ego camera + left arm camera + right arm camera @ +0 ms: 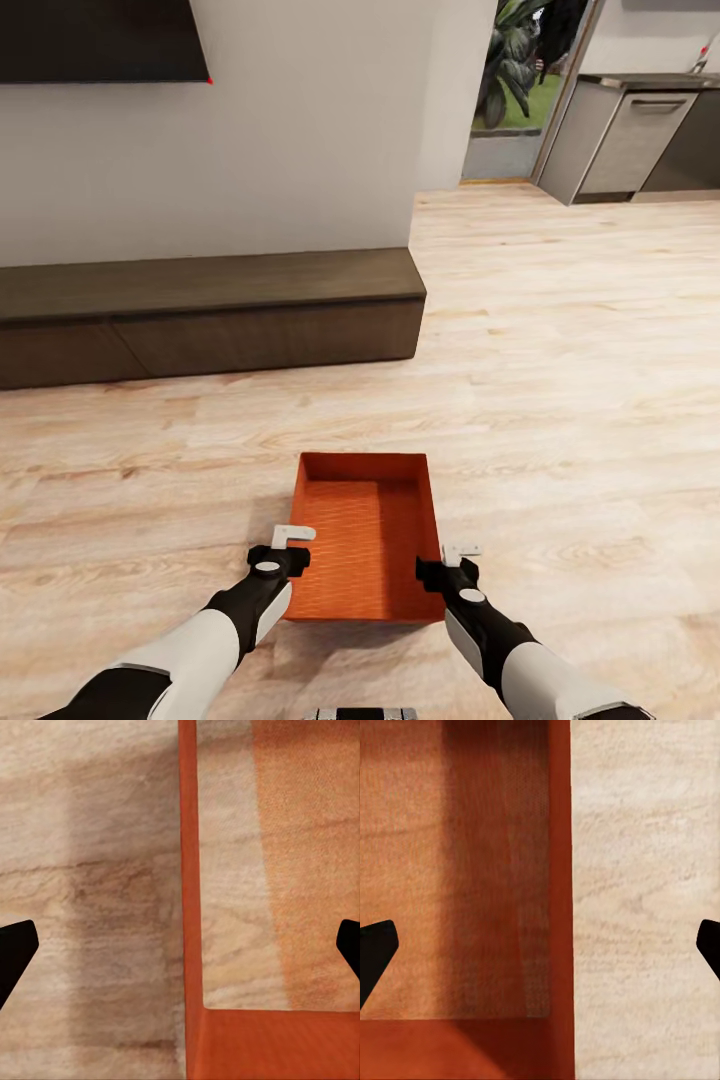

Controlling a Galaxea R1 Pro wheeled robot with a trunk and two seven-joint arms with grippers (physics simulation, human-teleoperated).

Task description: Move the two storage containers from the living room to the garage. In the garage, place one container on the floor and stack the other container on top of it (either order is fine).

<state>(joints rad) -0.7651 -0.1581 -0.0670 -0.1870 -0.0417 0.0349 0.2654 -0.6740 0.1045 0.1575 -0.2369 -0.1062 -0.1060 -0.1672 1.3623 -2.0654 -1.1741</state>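
Head view, container: one orange-red storage container (365, 535) on the pale wood-plank floor (560, 400), lower centre of frame.
Head view, end effectors: left end effector (290, 545) and right end effector (455, 560) at its long walls.
Head view, background: dark-brown cabinet (210, 315), upper left.
Left wrist view: fingers (15, 952) spread, released, straddling the wall.
Right wrist view: fingers (375, 949) spread, released, straddling the wall.

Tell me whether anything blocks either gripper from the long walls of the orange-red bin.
Nothing visible does. The left gripper hangs open over the left long wall of the orange-red open-top bin and the right gripper open over its right wall; each wrist view shows a wall between the fingertips, with only pale wood-plank floor beside it.
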